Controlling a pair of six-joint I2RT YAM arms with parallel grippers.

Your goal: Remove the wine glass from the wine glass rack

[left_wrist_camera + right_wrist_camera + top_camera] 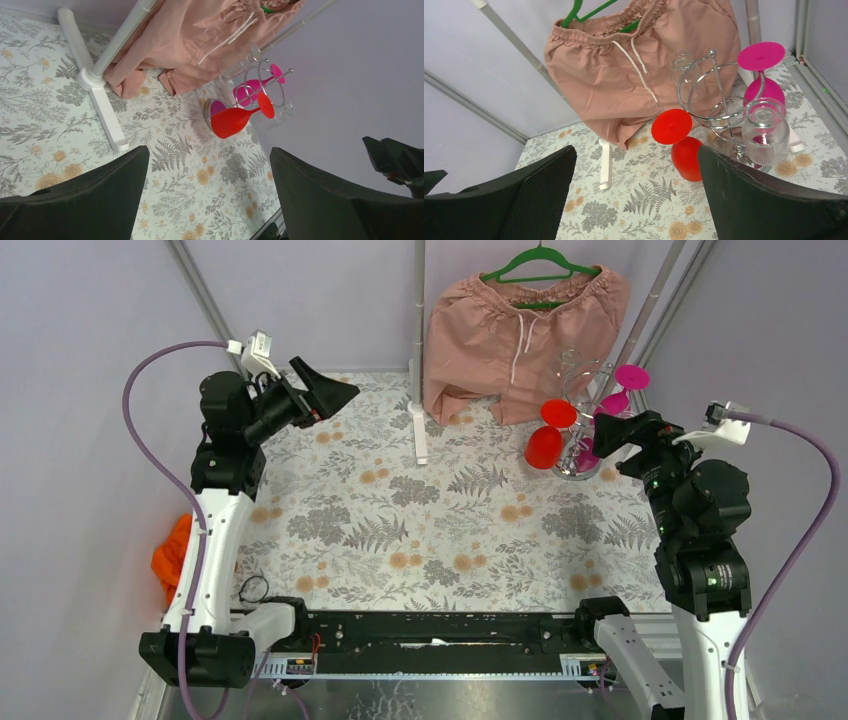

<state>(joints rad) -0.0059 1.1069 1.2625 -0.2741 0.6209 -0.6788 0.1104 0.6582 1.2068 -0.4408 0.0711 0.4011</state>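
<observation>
Right gripper (635,150), wide open and empty, sits near the wine glass rack (720,87); we see its red wine glass (687,159) hanging, untaken

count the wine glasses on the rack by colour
red wine glass: 1
magenta wine glass: 1
clear wine glasses: 2 that show plainly; more clear glass would be hard to make out
total: 4, all hanging upside down on the wine glass rack
</observation>
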